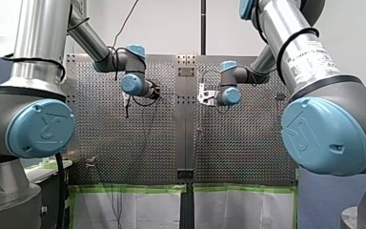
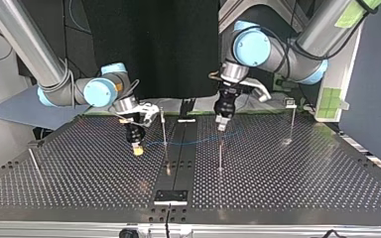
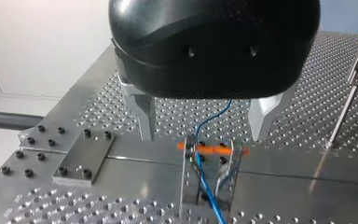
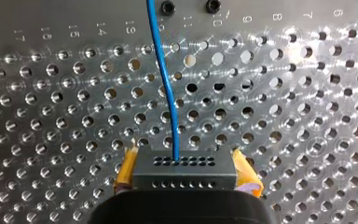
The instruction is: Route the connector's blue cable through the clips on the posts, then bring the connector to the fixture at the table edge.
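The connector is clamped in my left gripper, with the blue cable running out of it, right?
Not quite: the connector is clamped in my right gripper, between its yellow pads, as the right wrist view shows. The blue cable does run out of it.

Robotics lab — perforated metal table [image 2: 287, 173], jointed robot arm [image 1: 35, 52].
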